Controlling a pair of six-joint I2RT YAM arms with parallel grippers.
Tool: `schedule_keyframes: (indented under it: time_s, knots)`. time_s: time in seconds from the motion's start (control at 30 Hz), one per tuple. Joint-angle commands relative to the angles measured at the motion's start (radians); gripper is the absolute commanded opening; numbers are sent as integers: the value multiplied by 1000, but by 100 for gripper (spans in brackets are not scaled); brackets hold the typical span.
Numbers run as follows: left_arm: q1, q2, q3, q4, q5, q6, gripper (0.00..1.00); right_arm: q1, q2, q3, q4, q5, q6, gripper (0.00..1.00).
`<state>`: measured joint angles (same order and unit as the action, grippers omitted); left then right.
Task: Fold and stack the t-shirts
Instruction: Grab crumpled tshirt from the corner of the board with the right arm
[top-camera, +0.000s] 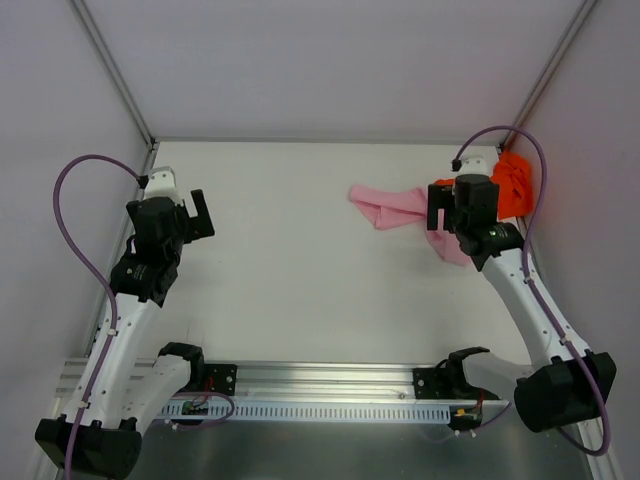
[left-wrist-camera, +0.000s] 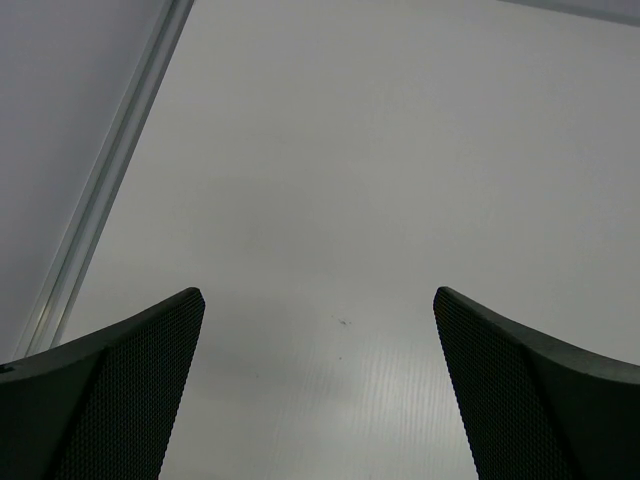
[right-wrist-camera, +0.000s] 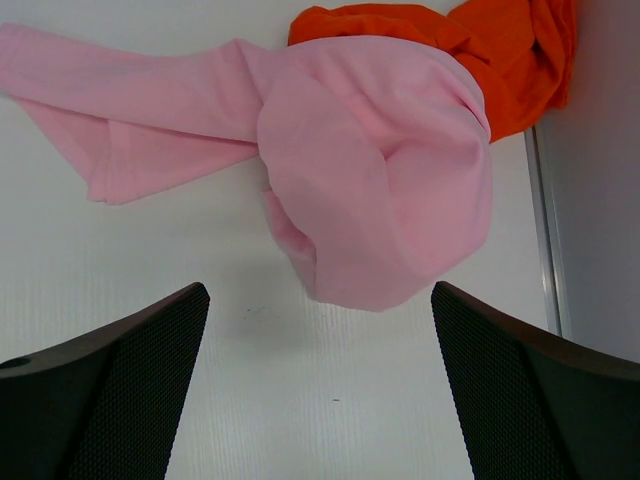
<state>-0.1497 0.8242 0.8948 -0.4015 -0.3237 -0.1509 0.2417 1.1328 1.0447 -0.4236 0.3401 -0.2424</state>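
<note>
While both arms hover above the white counter (top-camera: 290, 270), two t-shirts lie crumpled at its far right, neither folded nor stacked. One pale pink t-shirt (right-wrist-camera: 380, 180) is bunched into a rounded heap with one part stretched out flat to the left. One orange-red t-shirt (right-wrist-camera: 510, 60) is wadded against the right wall (top-camera: 590, 150), touching the far edge of the pink one. Two tools appear, each with two dark fingers. The left tool (top-camera: 203, 215) is spread wide over bare counter at the left, well apart from both shirts, pinching nothing. The right tool (top-camera: 436, 207) is likewise spread wide, poised over the pink shirt's near edge, pinching nothing.
</note>
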Motion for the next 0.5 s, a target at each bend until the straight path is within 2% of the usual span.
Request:
schedule_keyframes:
  time_s: [0.0, 0.2, 0.47]
  knots:
    - [-2, -7, -2, 53, 6, 46, 99, -2, 1, -21, -32, 102, 32, 96]
    - [-4, 45, 4, 47, 173, 96, 99, -50, 67, -78, -27, 139, 67, 96]
    - [-2, 107, 0, 102, 281, 80, 99, -157, 378, 64, -77, 88, 89, 96]
